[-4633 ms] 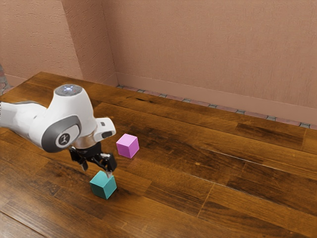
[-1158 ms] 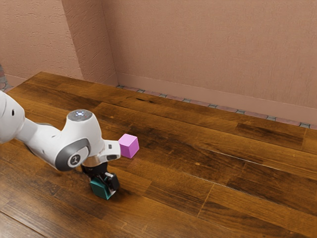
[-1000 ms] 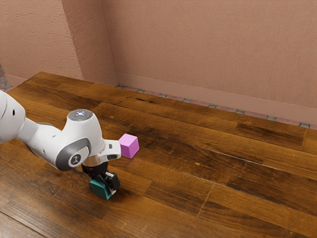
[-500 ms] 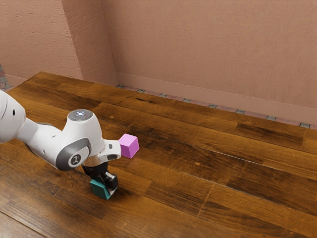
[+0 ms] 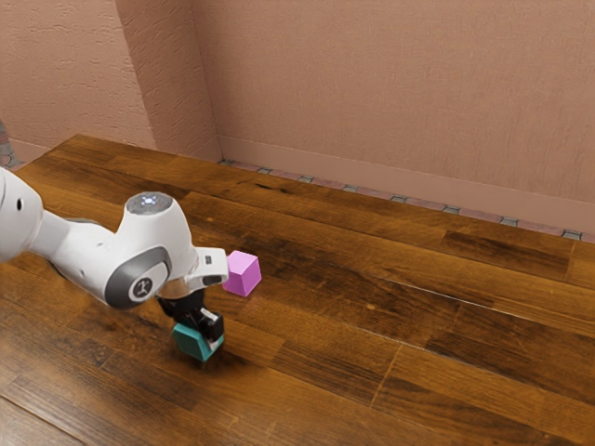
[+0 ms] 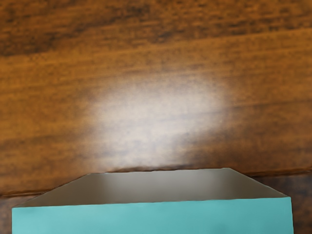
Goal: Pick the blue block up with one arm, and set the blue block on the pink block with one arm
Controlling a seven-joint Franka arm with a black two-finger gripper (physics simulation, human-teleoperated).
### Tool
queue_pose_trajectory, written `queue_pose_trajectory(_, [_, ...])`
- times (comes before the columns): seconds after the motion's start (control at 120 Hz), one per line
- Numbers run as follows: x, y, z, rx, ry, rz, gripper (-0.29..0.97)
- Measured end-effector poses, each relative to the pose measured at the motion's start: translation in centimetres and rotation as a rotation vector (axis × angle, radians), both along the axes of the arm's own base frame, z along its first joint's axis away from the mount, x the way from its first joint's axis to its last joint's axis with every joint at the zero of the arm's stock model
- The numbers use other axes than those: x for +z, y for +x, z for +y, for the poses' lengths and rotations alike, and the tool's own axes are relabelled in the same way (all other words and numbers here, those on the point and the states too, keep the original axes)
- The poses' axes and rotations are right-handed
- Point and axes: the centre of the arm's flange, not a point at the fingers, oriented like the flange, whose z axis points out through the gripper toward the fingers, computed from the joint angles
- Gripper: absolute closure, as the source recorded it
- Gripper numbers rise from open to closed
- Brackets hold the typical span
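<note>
Gripper (image 5: 198, 331) clamped on blue block (image 5: 189, 346). The block is near pink block (image 5: 244, 273), not touching it, above wood table (image 5: 390, 307).

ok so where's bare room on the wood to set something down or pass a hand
Bare wood runs from the pink block toward the exterior view's right, and back to the wall. It is crowded only where the tool grips the blue block, close beside the pink one.
</note>
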Motion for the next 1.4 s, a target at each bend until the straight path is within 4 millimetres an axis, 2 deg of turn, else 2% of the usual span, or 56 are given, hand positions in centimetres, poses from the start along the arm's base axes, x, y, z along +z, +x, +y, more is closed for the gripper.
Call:
queue_pose_trajectory(0.133, [2.5,2.1,0.0,0.004,0.0,-0.05,0.3])
queue_pose_trajectory(0.208, [4.7,4.0,0.1,0.012,0.002,-0.082,0.3])
queue_pose_trajectory(0.308, [7.6,7.0,1.3,0.039,0.007,-0.104,0.3])
queue_pose_trajectory(0.4, [8.9,9.8,2.6,0.067,0.01,-0.086,0.3])
queue_pose_trajectory(0.5, [9.3,11.9,2.9,0.081,-0.001,-0.027,0.3])
queue_pose_trajectory(0.65, [9.8,13.5,2.9,0.061,-0.015,0.075,0.3])
queue_pose_trajectory(0.8, [8.0,15.3,3.0,-0.002,-0.02,0.16,0.3])
queue_pose_trajectory(1.008, [7.7,17.5,3.2,-0.071,-0.032,0.182,0.3])
queue_pose_trajectory(1.4, [7.7,18.9,3.4,-0.117,-0.023,0.095,0.3])
